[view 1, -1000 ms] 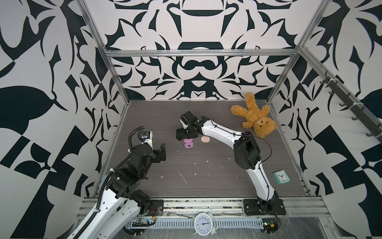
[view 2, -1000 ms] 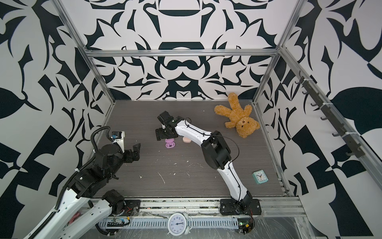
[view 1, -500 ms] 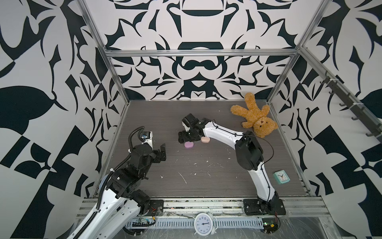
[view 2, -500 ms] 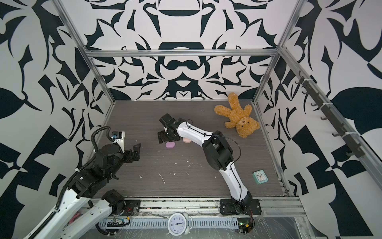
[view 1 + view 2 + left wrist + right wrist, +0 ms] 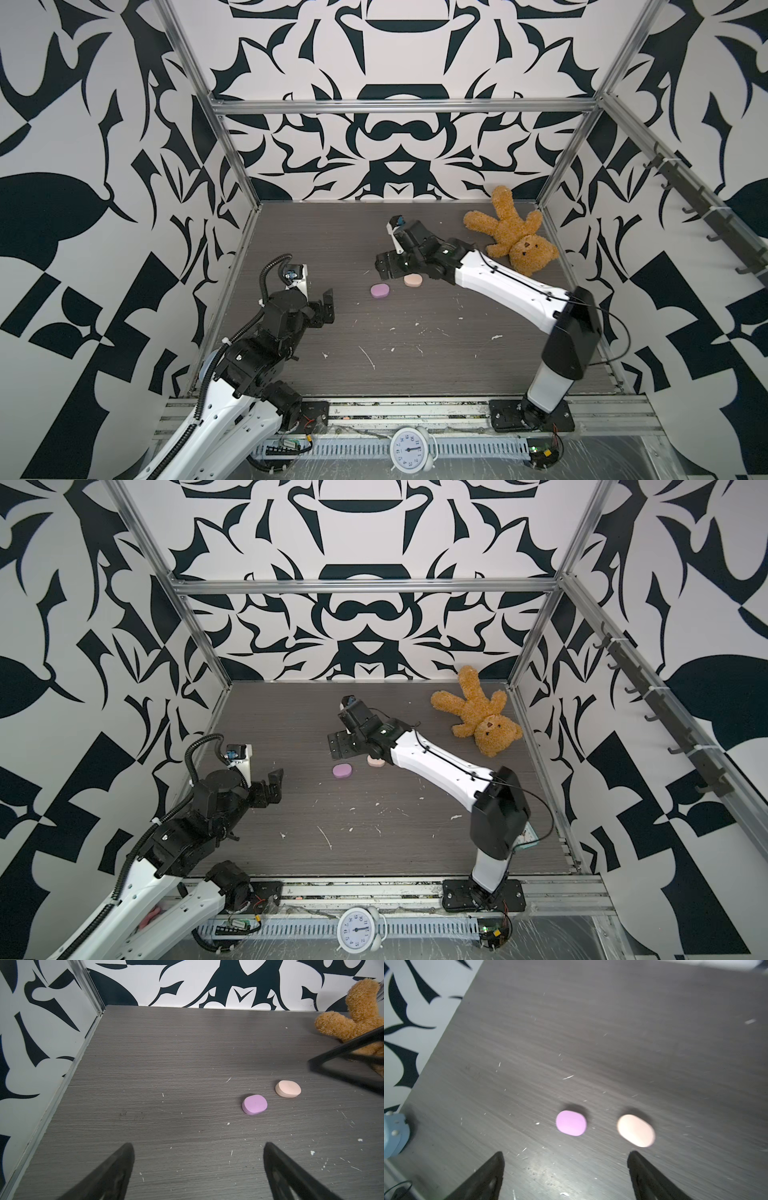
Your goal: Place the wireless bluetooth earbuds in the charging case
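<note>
- The dark wood-grain table (image 5: 415, 374) fills the floor of a cell walled in black-and-white patterned panels.
- The right arm (image 5: 511, 291) stretches from the front rail across to the middle of the table. The left arm (image 5: 266, 345) is folded near the front-left corner.
- A brown teddy bear (image 5: 511, 237) lies sprawled in the far right corner.
- The right gripper (image 5: 565, 1155) hangs over the table just beside the two cases, jaws spread wide with nothing between them.
- The left gripper (image 5: 198, 1145), well apart from the cases, is also spread wide and holds nothing.
- A white alarm clock (image 5: 409, 449) stands on the front rail.
- The lilac charging case (image 5: 380, 290) and the peach charging case (image 5: 413, 281) lie side by side mid-table, close but not touching, both lids shut. Whether earbuds sit inside cannot be told.
- White flecks (image 5: 368, 357) litter the table's front half.
</note>
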Available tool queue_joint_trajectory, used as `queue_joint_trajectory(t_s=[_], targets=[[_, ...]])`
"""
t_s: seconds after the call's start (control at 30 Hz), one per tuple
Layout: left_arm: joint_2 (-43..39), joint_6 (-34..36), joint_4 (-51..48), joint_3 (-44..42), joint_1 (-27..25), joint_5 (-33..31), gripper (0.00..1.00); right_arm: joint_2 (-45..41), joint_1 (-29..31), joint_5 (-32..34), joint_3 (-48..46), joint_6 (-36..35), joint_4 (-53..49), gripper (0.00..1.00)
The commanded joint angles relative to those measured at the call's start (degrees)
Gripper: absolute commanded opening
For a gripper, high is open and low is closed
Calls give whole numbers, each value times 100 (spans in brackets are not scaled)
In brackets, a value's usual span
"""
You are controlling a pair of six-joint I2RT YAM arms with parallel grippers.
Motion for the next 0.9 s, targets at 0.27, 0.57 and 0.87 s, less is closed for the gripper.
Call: queue_joint_trajectory(t_s=[0.27,0.57,0.87], targets=[[745,115,581,-285,-6,-652,99,-3403,-1179,3537,-3960,-1664,2694,100],[1082,1344,2364,-976,135,-1137,99,-3370,-2289,3907,-5776,-2275,5214,100],[2465,1526,4653,-1459,1759,-214,99,-1694,-3046,2951,-6073,-2473,6586,100]])
